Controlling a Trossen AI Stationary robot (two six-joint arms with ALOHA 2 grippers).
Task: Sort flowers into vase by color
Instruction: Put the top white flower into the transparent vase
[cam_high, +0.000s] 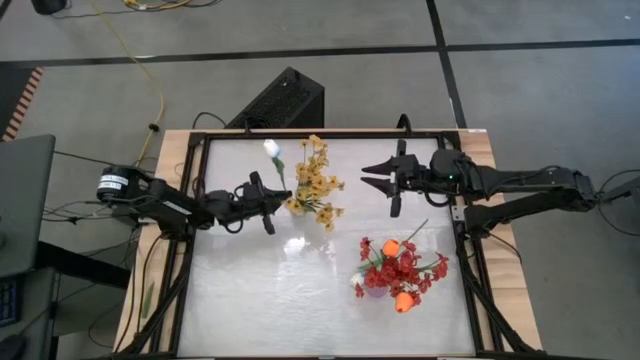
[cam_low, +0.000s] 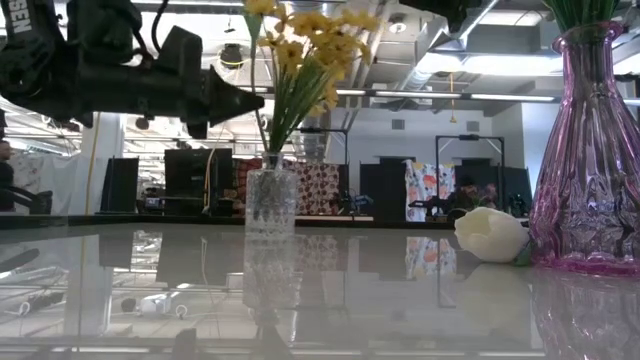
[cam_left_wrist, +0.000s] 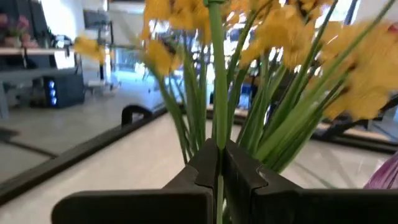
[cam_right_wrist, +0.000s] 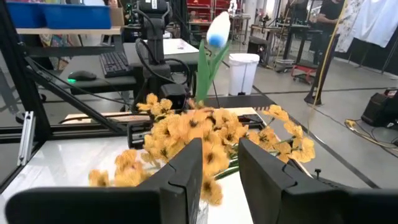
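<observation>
Two arms work above the worktop (cam_high: 250, 300): left gripper (cam_high: 268, 193), fingers clenched on a white tulip (cam_high: 272, 148) stem, holds it beside the yellow bouquet's vase (cam_low: 271, 203), seemingly for insertion; right gripper (cam_high: 378, 172) waits nearby, fingers slightly apart.

This is a robotics lab or workshop in a large industrial hall. The low view shows an open ceiling (cam_low: 420, 40) with exposed ducts and strip lights across the top of the frame. The right wrist view shows a keyboard (cam_right_wrist: 118, 61) on a bench at upper left, blue bins (cam_right_wrist: 56, 14) above it, a white bin (cam_right_wrist: 244, 71) at centre and metal racks behind. In the high view, a yellow cable (cam_high: 140, 60) crosses bare grey floor (cam_high: 520, 90) at upper left.
</observation>
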